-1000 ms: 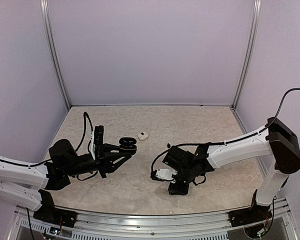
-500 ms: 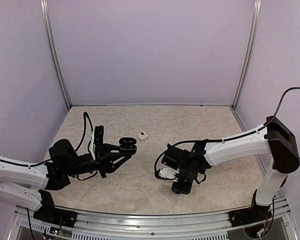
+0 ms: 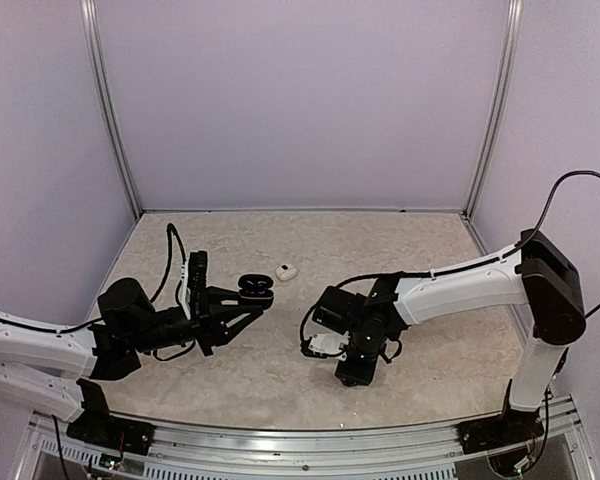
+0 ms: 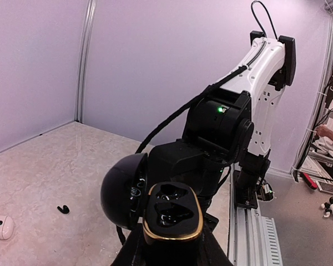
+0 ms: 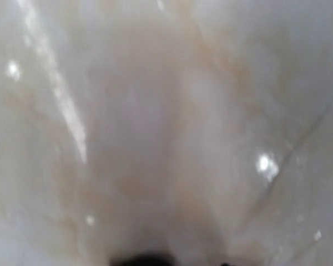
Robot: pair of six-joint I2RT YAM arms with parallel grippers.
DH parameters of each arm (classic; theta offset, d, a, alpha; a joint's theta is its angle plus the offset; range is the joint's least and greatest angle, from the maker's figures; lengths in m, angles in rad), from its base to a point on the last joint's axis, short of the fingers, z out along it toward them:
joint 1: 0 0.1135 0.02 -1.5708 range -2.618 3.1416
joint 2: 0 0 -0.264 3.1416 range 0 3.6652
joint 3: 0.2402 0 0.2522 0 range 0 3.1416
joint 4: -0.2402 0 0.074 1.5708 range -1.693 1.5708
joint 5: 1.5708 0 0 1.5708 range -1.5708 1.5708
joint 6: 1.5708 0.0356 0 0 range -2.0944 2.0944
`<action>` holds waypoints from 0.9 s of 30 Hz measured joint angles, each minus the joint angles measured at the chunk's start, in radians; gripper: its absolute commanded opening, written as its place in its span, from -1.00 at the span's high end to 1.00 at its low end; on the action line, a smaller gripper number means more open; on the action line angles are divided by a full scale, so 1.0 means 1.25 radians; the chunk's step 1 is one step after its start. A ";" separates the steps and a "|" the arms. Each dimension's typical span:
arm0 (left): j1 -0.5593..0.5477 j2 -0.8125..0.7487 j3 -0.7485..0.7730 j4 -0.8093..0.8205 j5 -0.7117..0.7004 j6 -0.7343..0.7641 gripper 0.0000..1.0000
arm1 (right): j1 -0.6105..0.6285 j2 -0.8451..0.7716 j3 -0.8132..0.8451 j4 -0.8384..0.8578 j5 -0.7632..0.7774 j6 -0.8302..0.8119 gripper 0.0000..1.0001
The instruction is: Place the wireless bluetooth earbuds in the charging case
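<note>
My left gripper point(image 3: 242, 303) is shut on a black charging case point(image 3: 255, 289) and holds it above the table. In the left wrist view the case point(image 4: 172, 213) stands open with its gold rim up and its lid swung left; its two sockets are dark, and I cannot tell if anything lies in them. A tiny black earbud point(image 4: 62, 209) lies on the table left of the case in that view. My right gripper point(image 3: 349, 377) points straight down at the table; its wrist view is a blur of marble with a dark edge at the bottom. No white earbuds show.
A small white rounded object point(image 3: 286, 271) lies on the table just beyond the case; it also shows in the left wrist view point(image 4: 2, 226). The right arm point(image 4: 216, 138) fills the view behind the case. Walls close in the table on three sides.
My right arm has shifted only a little, and its gripper stays low over the table. The left arm and the case have not moved.
</note>
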 measured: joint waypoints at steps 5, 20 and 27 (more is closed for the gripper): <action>0.000 0.000 0.000 0.000 0.000 0.000 1.00 | 0.000 0.033 0.030 -0.022 -0.005 -0.001 0.31; 0.000 0.000 0.001 0.000 0.000 0.003 1.00 | 0.001 0.073 0.086 -0.082 0.000 -0.001 0.41; 0.000 0.000 0.001 0.000 0.000 0.003 1.00 | 0.001 0.081 0.098 -0.096 -0.002 -0.001 0.57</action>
